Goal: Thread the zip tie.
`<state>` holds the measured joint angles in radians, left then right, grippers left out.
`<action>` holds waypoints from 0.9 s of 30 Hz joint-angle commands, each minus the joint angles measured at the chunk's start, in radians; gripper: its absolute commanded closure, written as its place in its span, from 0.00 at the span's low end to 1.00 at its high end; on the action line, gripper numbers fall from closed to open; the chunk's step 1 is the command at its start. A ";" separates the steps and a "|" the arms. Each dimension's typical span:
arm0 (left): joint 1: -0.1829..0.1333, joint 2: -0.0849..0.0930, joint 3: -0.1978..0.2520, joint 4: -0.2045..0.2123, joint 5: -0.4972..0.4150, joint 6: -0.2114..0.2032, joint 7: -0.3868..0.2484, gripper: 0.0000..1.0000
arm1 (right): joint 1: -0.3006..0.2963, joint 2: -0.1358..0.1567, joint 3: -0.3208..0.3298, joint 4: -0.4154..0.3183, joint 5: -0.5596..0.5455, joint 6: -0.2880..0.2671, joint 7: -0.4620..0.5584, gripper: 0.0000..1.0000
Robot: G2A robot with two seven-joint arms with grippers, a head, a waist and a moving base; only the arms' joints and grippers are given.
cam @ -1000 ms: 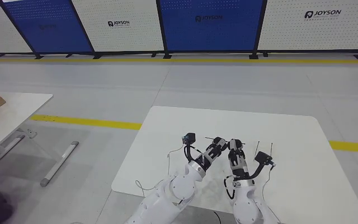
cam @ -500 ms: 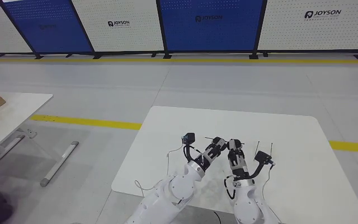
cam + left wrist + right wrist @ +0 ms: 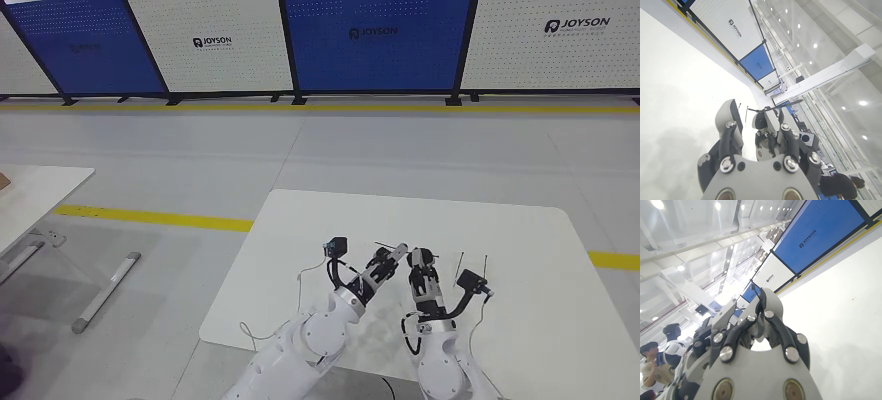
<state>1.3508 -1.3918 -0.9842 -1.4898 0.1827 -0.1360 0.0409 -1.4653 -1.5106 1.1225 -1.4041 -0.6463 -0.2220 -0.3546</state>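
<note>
My right gripper [image 3: 761,295] is clamped shut on the tie [image 3: 759,315], a thin black ribbed plastic strip. It runs between the two pale, rounded finger shells with their dark ribbed pads, and one end pokes out past the tips. My left gripper [image 3: 758,108] is about half open and holds nothing. Its fingers [image 3: 730,115] are smooth grey shells on black links. Through its camera the right gripper's tip sits in the gap between them, farther off, with the tie crossing over it. I can't tell whether the left fingers touch the strip. In the top view both wrists lie low near the 6 o'clock edge of the table [image 3: 520,215], side by side. The left one is angled toward 1 o'clock and the right toward 12, with the tips close together. The table is white and matt, with rounded corners. At 3 o'clock of the right gripper a spare tie [image 3: 459,264] and a second spare [image 3: 485,266] lie flat, roughly parallel.
</note>
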 commanded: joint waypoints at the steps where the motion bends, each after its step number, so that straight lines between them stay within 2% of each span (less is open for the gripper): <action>1: 0.000 0.000 -0.003 -0.001 -0.008 -0.003 0.000 0.27 | 0.000 0.000 0.002 0.001 0.001 -0.001 -0.002 1.00; 3: 0.001 0.000 -0.005 -0.002 -0.012 -0.006 0.002 0.49 | 0.000 0.000 0.004 0.003 0.002 -0.001 -0.003 1.00; 4: 0.001 0.000 -0.006 -0.002 -0.014 -0.008 0.002 0.53 | 0.000 0.000 0.005 0.003 0.002 -0.001 -0.004 1.00; 5: 0.002 0.000 -0.006 -0.003 -0.017 -0.009 0.002 0.61 | 0.000 0.000 0.005 0.003 0.001 -0.001 -0.004 1.00; 7: 0.003 0.000 -0.007 -0.005 -0.023 -0.017 0.003 0.84 | 0.000 0.000 0.005 0.003 0.000 0.000 -0.005 1.00; 10: 0.004 0.000 -0.007 -0.006 -0.025 -0.020 0.004 1.00 | 0.000 0.000 0.005 0.004 0.000 -0.001 -0.005 1.00; 27: -0.005 -0.003 -0.004 -0.006 -0.031 -0.018 0.016 1.00 | 0.000 0.000 0.010 -0.003 0.000 -0.003 0.000 1.00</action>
<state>1.3458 -1.3944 -0.9884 -1.4959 0.1521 -0.1540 0.0559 -1.4650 -1.5110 1.1318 -1.4071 -0.6461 -0.2245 -0.3554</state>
